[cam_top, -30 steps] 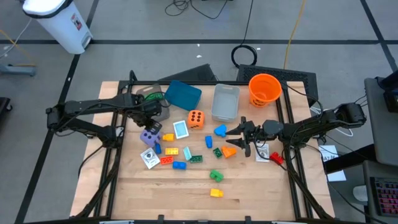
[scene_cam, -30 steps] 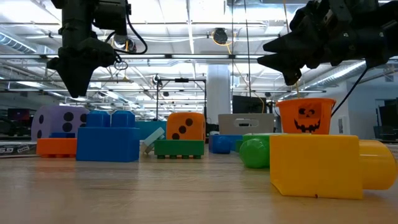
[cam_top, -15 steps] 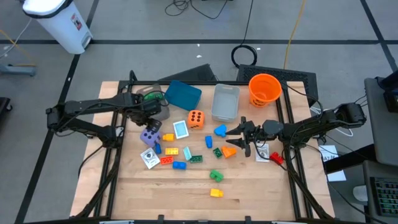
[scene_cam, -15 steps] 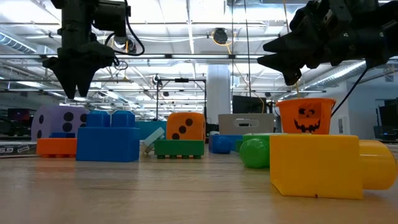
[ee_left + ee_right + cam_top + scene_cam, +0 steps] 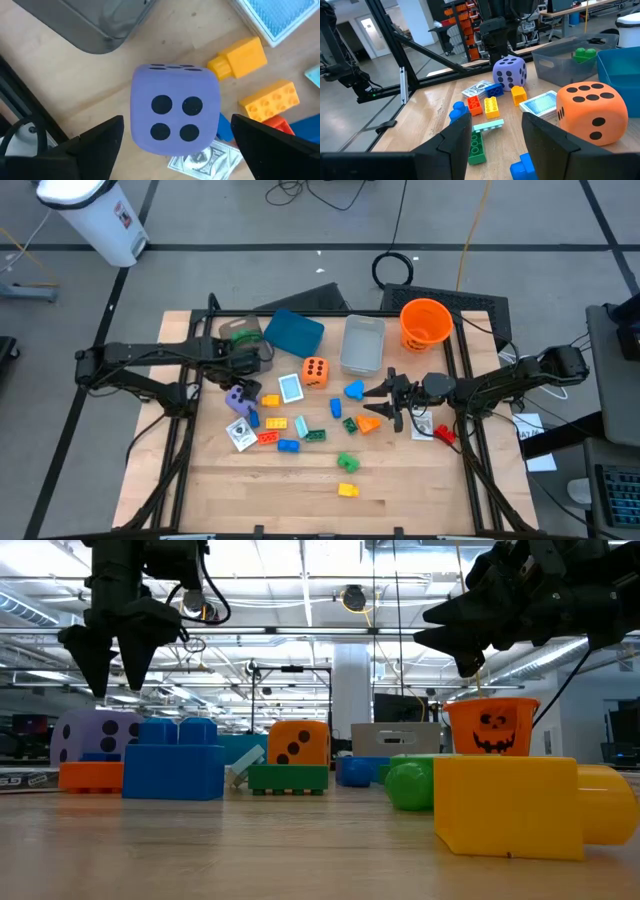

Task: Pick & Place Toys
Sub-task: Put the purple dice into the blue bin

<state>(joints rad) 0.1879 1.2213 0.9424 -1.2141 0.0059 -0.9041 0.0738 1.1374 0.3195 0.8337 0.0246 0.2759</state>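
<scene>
Left pincer hangs wide apart right above the purple die, dark fingers splayed either side of it and touching nothing; that soft-looking cube with rounded corners sits on the pale wooden counter, four black dots up. Right pincer hovers over the counter's right half, tapered fingers partly apart, empty, just above an orange brick. Big pieces now: a teal box, matte and squarish, lies at the back beside a grey translucent bin. An orange bucket, round and glossy with a pumpkin face, stands at the back right corner. Then the orange die, spotted black, near the centre beside a patterned blue card. Smaller still, studded plastic bricks scatter across the middle: yellow brick just beside the purple die, a blue brick and a green brick well forward, and another yellow one nearest the front edge.
</scene>
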